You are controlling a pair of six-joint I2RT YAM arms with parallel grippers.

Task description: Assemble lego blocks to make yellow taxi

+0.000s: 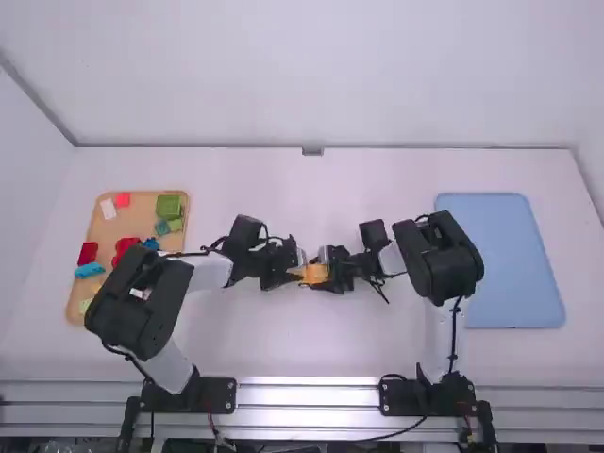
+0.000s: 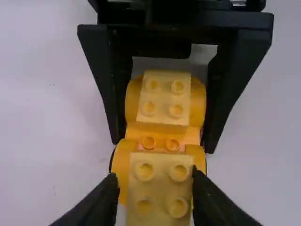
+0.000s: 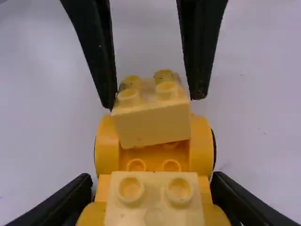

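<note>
Between the two grippers, near the table's middle, a yellow car base (image 1: 314, 274) lies low. My left gripper (image 1: 294, 269) is at its left end, and in the left wrist view the left gripper (image 2: 156, 179) is closing, its fingers closely around a pale yellow brick (image 2: 160, 193). Tilted, that brick (image 3: 153, 123) rests over one end of the orange-yellow base (image 3: 201, 146). From the other side, my right gripper (image 1: 330, 268) is partly open around the base; in its wrist view the right gripper (image 3: 153, 181) has a fingertip against each side. Another pale yellow brick (image 3: 155, 197) sits on top there.
A wooden tray (image 1: 142, 206) at the left carries red, green, blue and white blocks, partly under the left arm. On the right lies a blue tray (image 1: 510, 255), its near left side close to the right arm.
</note>
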